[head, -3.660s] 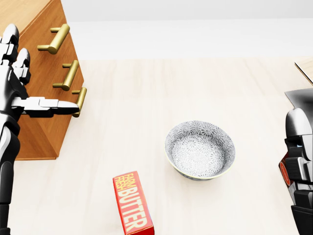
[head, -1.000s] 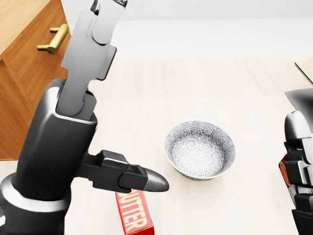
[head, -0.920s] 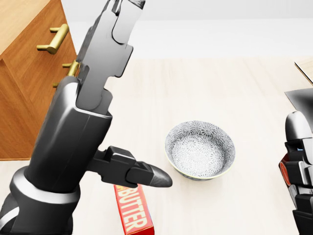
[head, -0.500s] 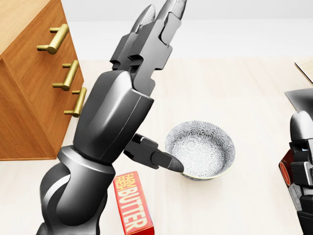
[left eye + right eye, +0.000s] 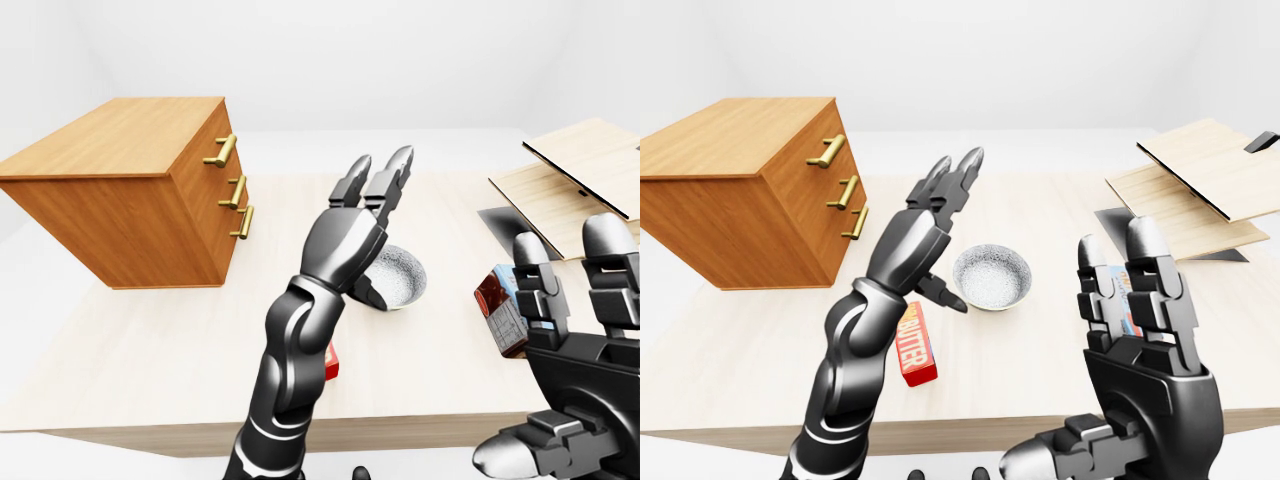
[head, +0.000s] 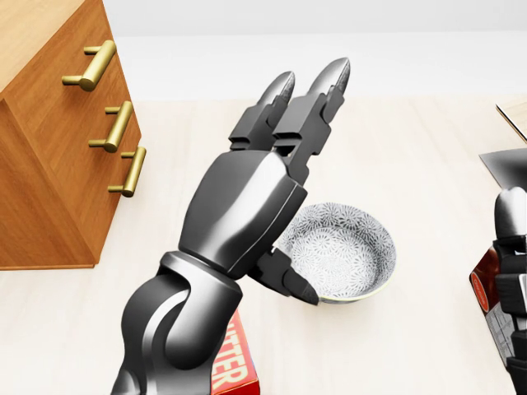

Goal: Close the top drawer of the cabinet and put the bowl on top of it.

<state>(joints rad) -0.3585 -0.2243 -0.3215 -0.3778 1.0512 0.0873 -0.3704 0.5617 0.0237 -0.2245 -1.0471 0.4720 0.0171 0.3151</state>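
left-eye view: the left hand is raised with fingers extended and spread, gripping nothing; the wooden cabinet, all three drawers flush, stands well to its left. head view: the patterned bowl rests on the table just right of the hand's thumb. right-eye view: the right hand is upright, fingers apart, empty; the butter box lies below the left hand.
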